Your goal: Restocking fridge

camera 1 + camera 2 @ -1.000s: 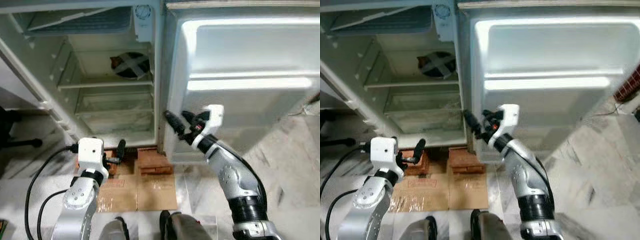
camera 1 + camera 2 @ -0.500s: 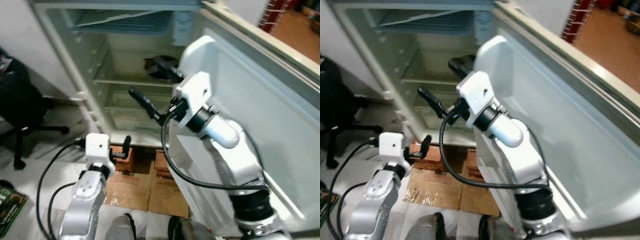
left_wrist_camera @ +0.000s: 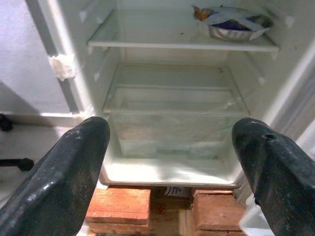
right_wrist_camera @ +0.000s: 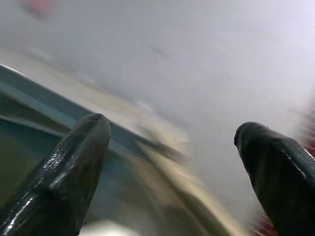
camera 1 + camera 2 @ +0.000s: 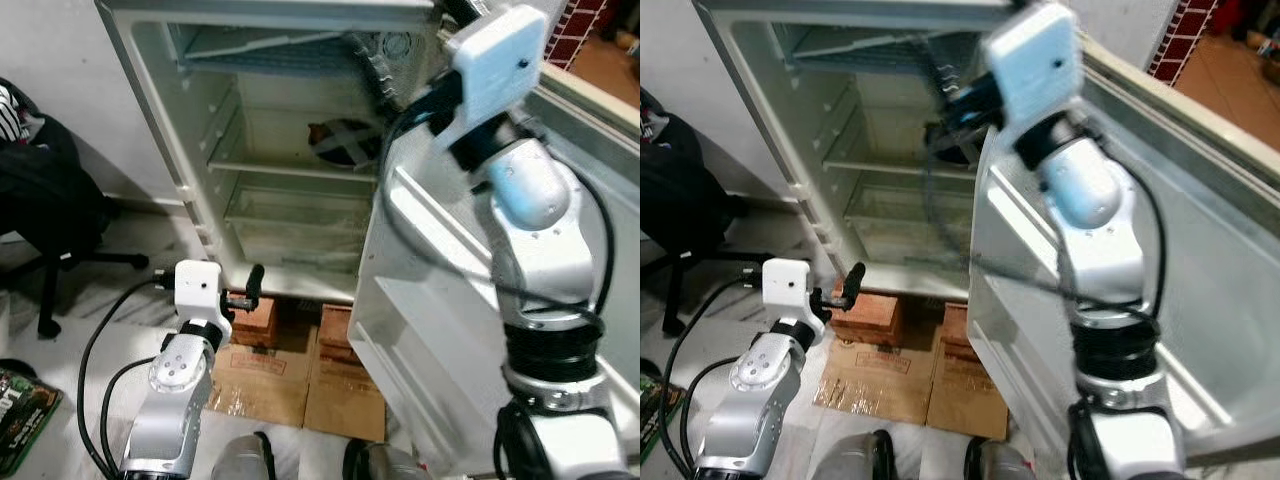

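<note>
The right arm has swung up high since a moment ago, and its right end effector (image 4: 172, 167) now has its fingers spread wide near the top of the fridge door (image 5: 440, 330). The left end effector (image 3: 170, 162) waits low, spread and empty. The fridge (image 5: 290, 150) is open, ready to fill. Inside are two shelves, one drawer and one foil bowl (image 3: 236, 27). Next, fetch food.

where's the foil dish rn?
Foil dish sits on the fridge's middle shelf, front right corner, above the clear crisper drawer.
</note>
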Robot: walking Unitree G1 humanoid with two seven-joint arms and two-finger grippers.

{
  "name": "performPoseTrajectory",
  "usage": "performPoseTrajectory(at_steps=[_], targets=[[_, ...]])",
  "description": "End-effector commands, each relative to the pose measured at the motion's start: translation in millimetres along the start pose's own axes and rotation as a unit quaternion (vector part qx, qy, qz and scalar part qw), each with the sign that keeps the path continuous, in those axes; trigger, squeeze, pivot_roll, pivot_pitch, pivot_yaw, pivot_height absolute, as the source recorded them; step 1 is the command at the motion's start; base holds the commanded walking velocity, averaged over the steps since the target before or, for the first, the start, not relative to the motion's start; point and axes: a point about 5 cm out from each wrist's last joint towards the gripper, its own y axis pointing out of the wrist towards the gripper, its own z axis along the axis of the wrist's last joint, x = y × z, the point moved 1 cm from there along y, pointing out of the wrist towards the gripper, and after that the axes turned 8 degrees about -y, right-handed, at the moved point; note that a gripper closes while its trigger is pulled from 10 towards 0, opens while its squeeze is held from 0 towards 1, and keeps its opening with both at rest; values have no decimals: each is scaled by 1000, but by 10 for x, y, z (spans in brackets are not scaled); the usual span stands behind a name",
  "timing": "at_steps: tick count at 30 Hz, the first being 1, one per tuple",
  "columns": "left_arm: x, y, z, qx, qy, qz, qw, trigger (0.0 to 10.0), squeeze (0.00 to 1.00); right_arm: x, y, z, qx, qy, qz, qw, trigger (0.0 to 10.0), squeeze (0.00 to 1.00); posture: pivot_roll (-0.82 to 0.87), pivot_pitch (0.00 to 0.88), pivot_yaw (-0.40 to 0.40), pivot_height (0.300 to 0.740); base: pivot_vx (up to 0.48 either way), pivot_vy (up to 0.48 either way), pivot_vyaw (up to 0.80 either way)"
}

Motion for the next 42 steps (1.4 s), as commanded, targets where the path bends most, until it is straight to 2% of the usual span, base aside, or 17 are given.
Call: performPoseTrajectory(at_steps=[1,2,4,6,7,8,10,12,13,16,20,22,24,27,31,42], targets=[[-36,-18,-32,-5,3,5,1000,10000,0,52,-37,-133,-36,-13,-23,999,10000,0,-3,103,22,740,0,0,0],[-46,-29,-36,-5,3,7,1000,10000,0,93,-114,-347,-86,-17,-30,996,10000,0,-2,104,21,740,0,0,0],[-52,-41,-38,-5,4,8,1000,10000,0,88,-230,-576,-142,-8,-28,989,10000,0,0,109,20,740,0,0,0],[-59,-54,-41,-6,4,8,1000,10000,0,2,-412,-838,-206,28,-16,978,10000,0,-1,112,21,740,0,0,0],[-59,-54,-41,-6,4,8,1000,10000,0,2,-412,-838,-206,28,-16,978,10000,0,-1,112,21,740,0,0,0],[-62,-58,-47,-7,5,8,1000,10000,0,-73,-520,-970,-239,51,-9,970,10000,0,2,114,21,740,0,0,0],[-63,-63,-49,-8,6,7,1000,10000,0,-108,-589,-1042,-257,73,-13,963,10000,0,3,115,21,740,0,0,0],[-69,-69,-52,-8,6,8,1000,10000,0,-217,-727,-1194,-301,92,7,949,10000,0,4,114,20,740,0,0,0],[-69,-69,-52,-8,6,8,1000,10000,0,-217,-727,-1194,-301,92,7,949,10000,0,4,114,20,740,0,0,0],[-75,-76,-49,-8,7,10,1000,10000,0,-338,-859,-1304,-335,135,10,932,10000,0,10,118,20,740,0,0,0],[-84,-84,-48,-8,8,11,1000,10000,0,-418,-936,-1364,-357,151,21,921,10000,0,12,118,20,740,0,0,0],[-89,-85,-46,-8,8,12,1000,10000,0,-456,-996,-1421,-379,167,20,910,10000,0,14,117,18,740,0,0,0],[-91,-85,-46,-8,8,12,1000,10000,0,-486,-1019,-1438,-384,183,21,905,10000,0,15,117,18,740,0,0,0],[-91,-86,-49,-8,9,12,1000,10000,0,-517,-1016,-1434,-382,194,23,903,10000,0,17,113,19,740,0,0,0],[-87,-85,-45,-7,9,12,1000,10000,0,-581,-958,-1388,-364,231,29,902,10000,0,19,111,20,740,0,0,0],[-86,-84,-36,-4,9,13,1000,10000,0,-697,-751,-1193,-296,276,61,912,10000,0,27,103,13,740,0,0,0]])
